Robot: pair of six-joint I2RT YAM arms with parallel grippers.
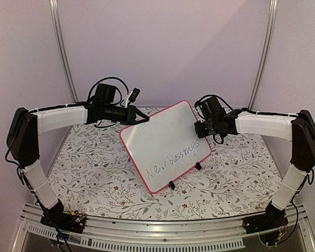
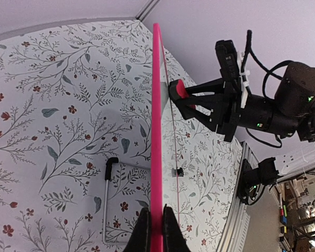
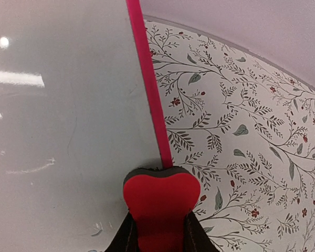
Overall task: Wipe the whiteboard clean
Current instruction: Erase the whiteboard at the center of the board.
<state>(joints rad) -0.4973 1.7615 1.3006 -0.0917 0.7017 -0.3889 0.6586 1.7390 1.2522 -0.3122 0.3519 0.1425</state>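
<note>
Clamping the whiteboard rim, left pincer seems closed.

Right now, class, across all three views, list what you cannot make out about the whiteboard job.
- Left wrist view: the whiteboard is edge-on, so its face is hidden.
- Right wrist view: the eraser has its base covered by the right end effector.
- Top view: the handwriting is small and faint, but can be read.
</note>
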